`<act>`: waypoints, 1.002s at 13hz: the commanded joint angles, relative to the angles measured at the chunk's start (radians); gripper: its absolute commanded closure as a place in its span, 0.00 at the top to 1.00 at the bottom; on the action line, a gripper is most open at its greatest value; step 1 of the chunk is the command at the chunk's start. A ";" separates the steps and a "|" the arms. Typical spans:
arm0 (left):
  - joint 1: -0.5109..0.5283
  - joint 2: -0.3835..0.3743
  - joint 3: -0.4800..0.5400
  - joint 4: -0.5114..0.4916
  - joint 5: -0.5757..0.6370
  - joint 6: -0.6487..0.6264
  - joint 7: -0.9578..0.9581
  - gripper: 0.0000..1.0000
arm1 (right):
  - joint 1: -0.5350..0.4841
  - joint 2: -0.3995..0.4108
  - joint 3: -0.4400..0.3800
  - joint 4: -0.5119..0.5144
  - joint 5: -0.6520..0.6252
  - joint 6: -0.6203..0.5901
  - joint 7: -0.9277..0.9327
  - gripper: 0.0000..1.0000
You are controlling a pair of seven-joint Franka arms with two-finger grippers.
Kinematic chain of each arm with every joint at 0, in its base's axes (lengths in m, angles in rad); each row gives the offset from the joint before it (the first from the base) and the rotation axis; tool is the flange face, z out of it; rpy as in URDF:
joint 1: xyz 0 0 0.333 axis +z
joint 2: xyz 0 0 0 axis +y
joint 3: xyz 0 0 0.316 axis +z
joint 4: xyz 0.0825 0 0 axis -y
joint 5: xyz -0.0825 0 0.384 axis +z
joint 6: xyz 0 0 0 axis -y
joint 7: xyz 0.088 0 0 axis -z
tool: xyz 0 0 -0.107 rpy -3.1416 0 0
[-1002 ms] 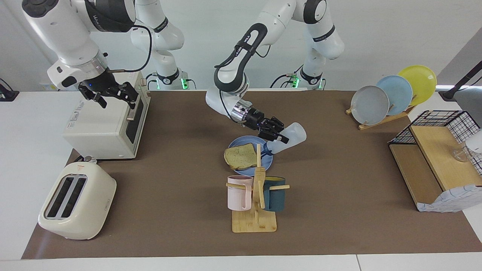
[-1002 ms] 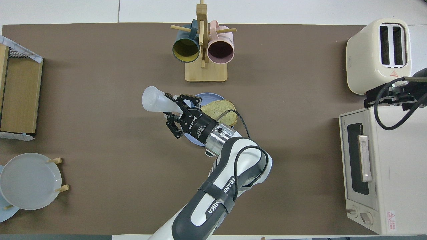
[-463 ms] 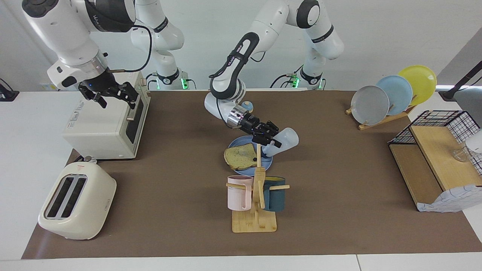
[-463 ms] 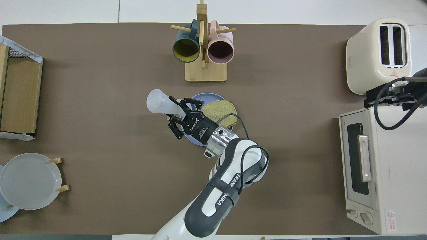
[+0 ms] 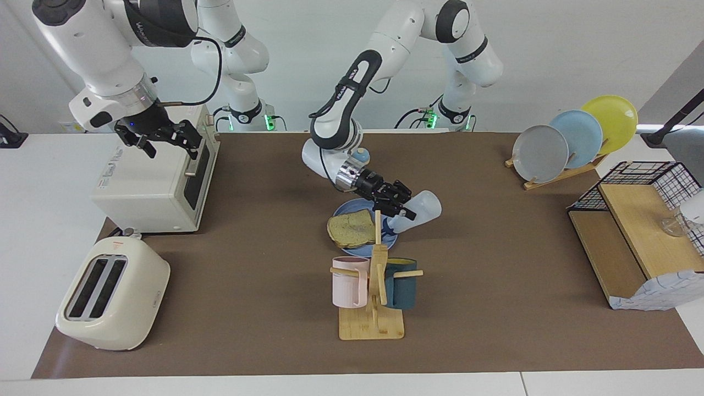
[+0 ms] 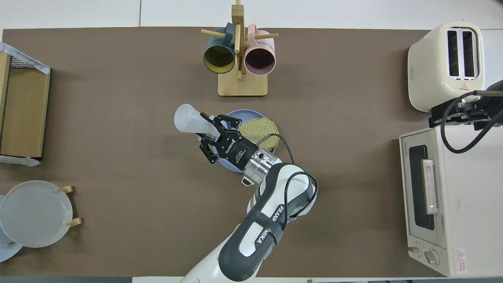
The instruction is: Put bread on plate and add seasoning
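Observation:
The bread (image 5: 351, 228) (image 6: 260, 132) lies flat on the blue plate (image 5: 342, 209) (image 6: 235, 114) in the middle of the table. My left gripper (image 5: 400, 209) (image 6: 214, 131) is shut on the seasoning (image 5: 422, 207) (image 6: 188, 119), a translucent white bottle. The bottle is tilted cap-down over the plate's edge toward the left arm's end, with its dark cap just beside the bread. My right gripper (image 5: 168, 138) (image 6: 448, 113) waits open with nothing in it over the toaster oven (image 5: 148, 184) (image 6: 452, 200).
A wooden mug rack (image 5: 372, 300) (image 6: 240, 63) with a pink and a teal mug stands close to the plate, farther from the robots. A cream toaster (image 5: 113, 292) (image 6: 446, 65) sits near the oven. A plate rack (image 5: 572, 137) and a wire shelf (image 5: 638, 231) stand at the left arm's end.
The left gripper has shifted the tilted bottle a little toward the bread and lowered it slightly over the plate. The right arm has not moved.

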 commanded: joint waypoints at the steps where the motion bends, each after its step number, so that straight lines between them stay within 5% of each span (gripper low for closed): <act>1: -0.061 0.001 0.009 0.007 -0.035 -0.043 0.003 0.00 | -0.010 -0.019 0.003 -0.023 -0.002 0.003 -0.020 1.00; 9: 0.034 -0.183 0.013 0.003 -0.117 0.023 0.001 0.00 | -0.010 -0.019 0.003 -0.023 -0.002 0.003 -0.020 1.00; 13: 0.138 -0.270 0.013 0.001 -0.270 0.128 -0.039 0.00 | -0.009 -0.019 0.003 -0.023 0.000 0.003 -0.020 1.00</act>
